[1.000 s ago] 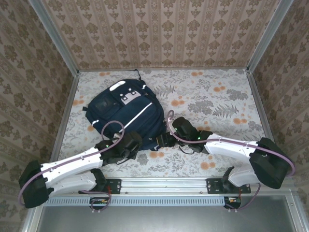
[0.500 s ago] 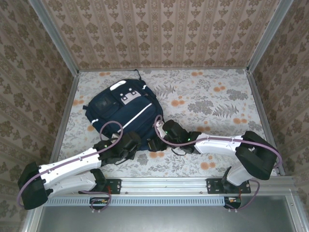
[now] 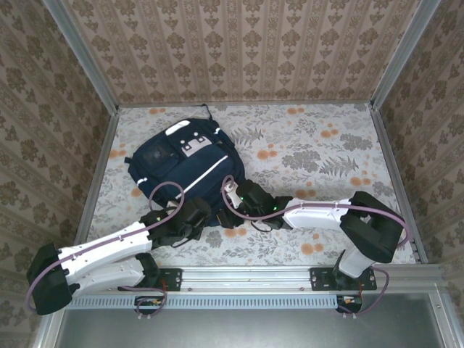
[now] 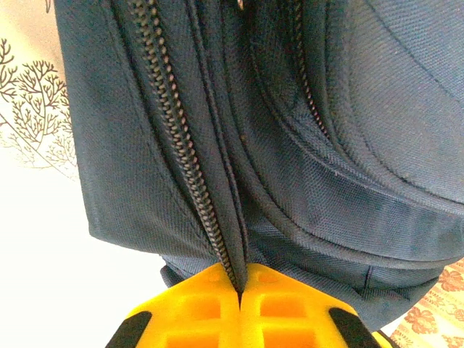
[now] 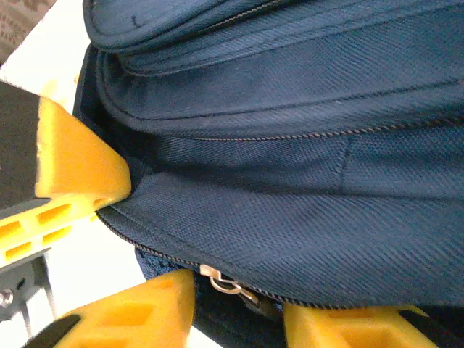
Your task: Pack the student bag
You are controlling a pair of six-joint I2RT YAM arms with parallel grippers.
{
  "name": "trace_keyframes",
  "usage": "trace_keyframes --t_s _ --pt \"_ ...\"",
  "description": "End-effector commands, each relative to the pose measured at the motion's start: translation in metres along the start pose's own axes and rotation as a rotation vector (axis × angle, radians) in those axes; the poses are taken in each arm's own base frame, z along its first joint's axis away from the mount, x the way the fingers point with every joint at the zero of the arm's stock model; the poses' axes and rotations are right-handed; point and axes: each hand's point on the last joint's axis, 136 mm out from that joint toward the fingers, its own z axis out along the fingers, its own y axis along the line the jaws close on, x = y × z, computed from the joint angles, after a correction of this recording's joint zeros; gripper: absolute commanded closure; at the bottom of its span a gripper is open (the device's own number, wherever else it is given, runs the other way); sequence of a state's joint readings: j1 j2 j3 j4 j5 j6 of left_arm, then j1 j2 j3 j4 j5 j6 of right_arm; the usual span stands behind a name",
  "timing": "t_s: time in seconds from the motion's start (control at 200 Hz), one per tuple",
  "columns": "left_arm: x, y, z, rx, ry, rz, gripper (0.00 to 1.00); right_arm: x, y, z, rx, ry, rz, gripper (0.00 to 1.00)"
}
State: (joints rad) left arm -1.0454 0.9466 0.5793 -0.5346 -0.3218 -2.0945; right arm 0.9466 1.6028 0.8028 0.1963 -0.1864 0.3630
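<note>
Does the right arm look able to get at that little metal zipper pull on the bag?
Probably yes. The zipper pull sits right between the open fingers of the right end effector, with the bag's zipper edge in the gap too. The left end effector pinches the bag along a zipper edge and seems clear of the pull.

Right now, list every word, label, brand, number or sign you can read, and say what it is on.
Nothing in these views is readable.
Grey patch on the front of the student bag: it may carry a mark, but it is too small to read.
Bag fabric and zip seen close up from the wrists: no lettering on them.
</note>
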Motion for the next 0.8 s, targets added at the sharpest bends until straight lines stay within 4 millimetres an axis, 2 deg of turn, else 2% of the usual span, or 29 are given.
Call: trace_keyframes --t_s 0.0,0.08,0.14,0.245,0.41,0.605,0.795 --pt "-0.002 -0.021 -0.012 0.055 -0.007 -0.036 1.00 -0.012 0.005 0.007 -0.004 -0.035 -0.035 0.80" --pt "-0.004 -0.021 -0.014 0.056 -0.013 -0.037 1.00 -0.012 0.002 0.005 0.015 -0.039 -0.031 0.96" --pt "-0.006 -0.020 -0.015 0.056 -0.017 -0.038 1.00 -0.012 -0.001 0.001 0.038 -0.038 -0.034 1.00" --pt "-0.012 -0.019 -0.017 0.061 -0.032 -0.034 1.00 -0.011 -0.013 -0.012 0.109 -0.050 -0.038 1.00" --pt "-0.024 -0.015 -0.025 0.044 -0.072 -0.008 1.00 -0.004 -0.048 -0.032 0.266 -0.074 0.011 1.00" --pt "-0.037 -0.001 -0.027 0.045 -0.088 -0.026 1.00 0.007 -0.080 -0.043 0.377 -0.041 0.079 1.00" --pt "-0.069 0.023 -0.048 0.003 -0.166 -0.011 1.00 0.013 -0.113 -0.054 0.476 -0.020 0.149 1.00"
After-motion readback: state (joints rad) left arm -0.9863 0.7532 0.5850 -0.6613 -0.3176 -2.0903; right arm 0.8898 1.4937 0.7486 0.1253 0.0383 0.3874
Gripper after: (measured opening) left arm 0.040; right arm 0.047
